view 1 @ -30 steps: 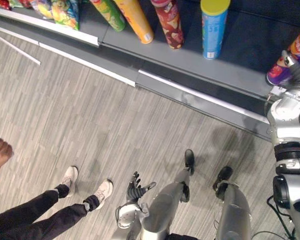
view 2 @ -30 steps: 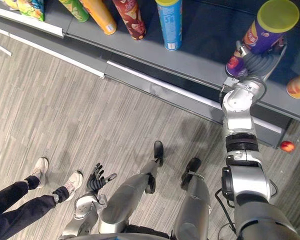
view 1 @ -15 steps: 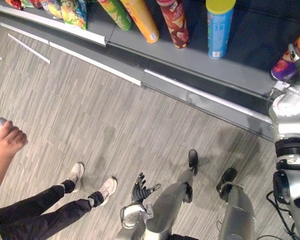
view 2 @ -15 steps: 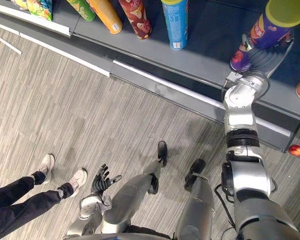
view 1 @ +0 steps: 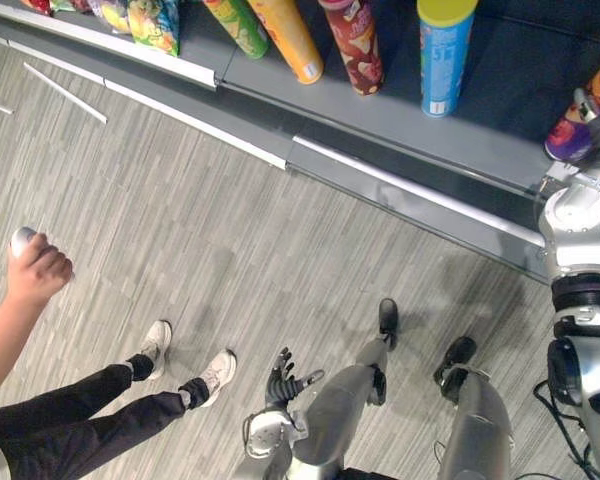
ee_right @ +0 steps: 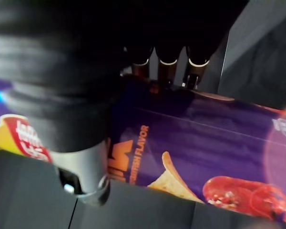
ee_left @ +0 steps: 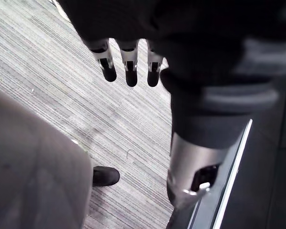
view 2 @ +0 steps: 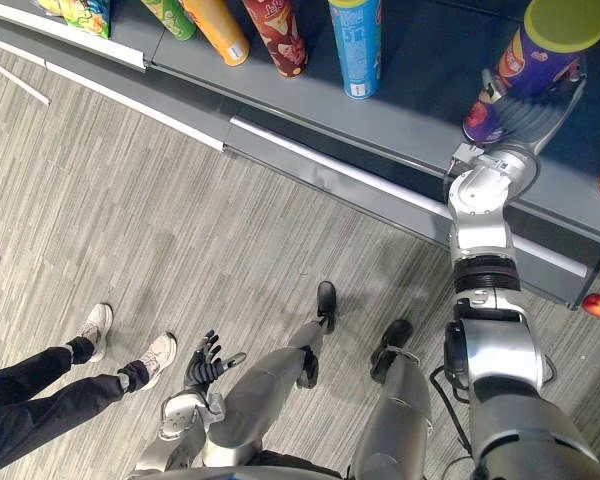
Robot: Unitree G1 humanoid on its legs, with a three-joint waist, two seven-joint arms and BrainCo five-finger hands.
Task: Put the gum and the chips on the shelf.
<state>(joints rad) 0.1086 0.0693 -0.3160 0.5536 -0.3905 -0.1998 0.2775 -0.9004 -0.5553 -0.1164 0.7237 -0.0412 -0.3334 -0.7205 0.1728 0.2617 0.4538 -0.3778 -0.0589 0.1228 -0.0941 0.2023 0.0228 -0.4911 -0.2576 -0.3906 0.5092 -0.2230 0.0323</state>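
A purple chips can (view 2: pixel 536 52) with a yellow-green lid stands on the grey shelf (view 2: pixel 410 110) at the right. My right hand (view 2: pixel 518 112) is shut on its lower part. In the right wrist view the fingers (ee_right: pixel 164 67) and thumb curl round the purple can (ee_right: pixel 205 138). My left hand (view 1: pixel 281 376) hangs low over the floor, open and holding nothing, its fingers (ee_left: pixel 129 71) straight. At the far left a person's fist (view 1: pixel 38 272) holds a small white rounded thing (view 1: pixel 22 237), perhaps the gum.
Green, orange, red (view 1: pixel 353 45) and blue (view 1: pixel 443 52) chips cans stand along the shelf, with snack bags (view 1: pixel 152 22) further left. The person's legs and white shoes (view 1: pixel 216 376) are on the floor close to my left side. A small red ball (view 2: pixel 597 304) lies by the shelf's right end.
The person's fist with the white thing has come further in from the left. My right hand stays on the purple can and my left hand has not moved. The camera shifted slightly.
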